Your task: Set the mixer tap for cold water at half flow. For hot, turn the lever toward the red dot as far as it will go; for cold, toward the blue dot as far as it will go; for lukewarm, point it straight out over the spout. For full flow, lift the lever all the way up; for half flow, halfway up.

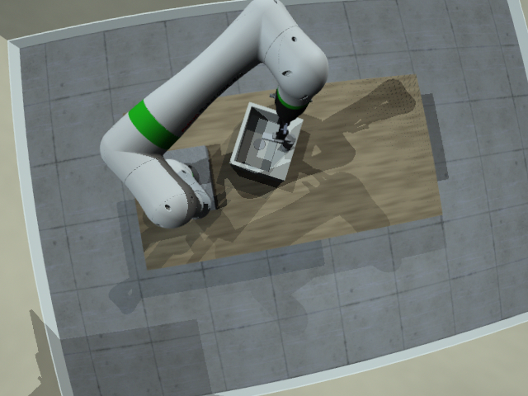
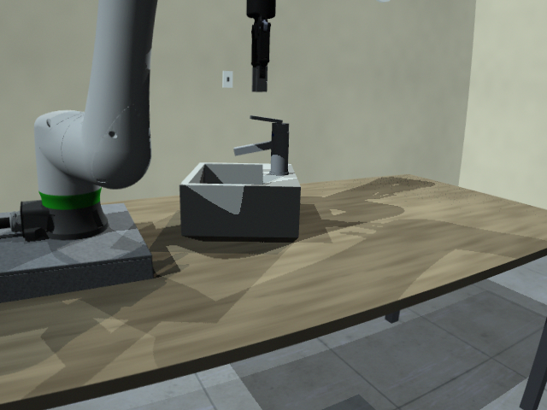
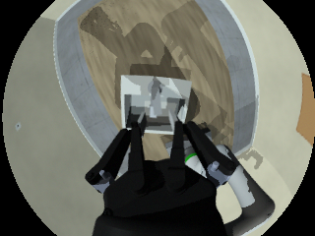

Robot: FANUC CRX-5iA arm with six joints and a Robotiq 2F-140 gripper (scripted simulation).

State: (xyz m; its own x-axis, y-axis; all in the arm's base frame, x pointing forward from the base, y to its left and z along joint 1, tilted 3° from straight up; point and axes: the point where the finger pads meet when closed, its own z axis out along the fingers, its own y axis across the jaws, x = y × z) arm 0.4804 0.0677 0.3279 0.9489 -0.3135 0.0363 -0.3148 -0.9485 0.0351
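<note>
the mixer tap [image 2: 279, 148] stands upright on the back ledge of a small grey sink basin [image 2: 240, 216], which sits on the wooden table [image 2: 397, 247] near the arm's base plate [image 2: 132, 260], so the whole fixture lies within easy reach from above. its lever [image 2: 266, 119] lies nearly flat over the spout [image 2: 251, 149], pointing the same way out over the bowl, which reads as flow off and temperature in the middle; neither the turn to cold nor the lift to half looks begun. the red and blue dots are too small to make out in any view, so i cannot tell which way is cold. the gripper [image 2: 259, 84] hangs straight down, directly above the outer end of the lever and well clear of it, likely lined up for a vertical drop onto the handle. its fingers stand partly apart, a moderate gap with nothing between them and touching nothing, a width that seems chosen to straddle the thin lever.
</note>
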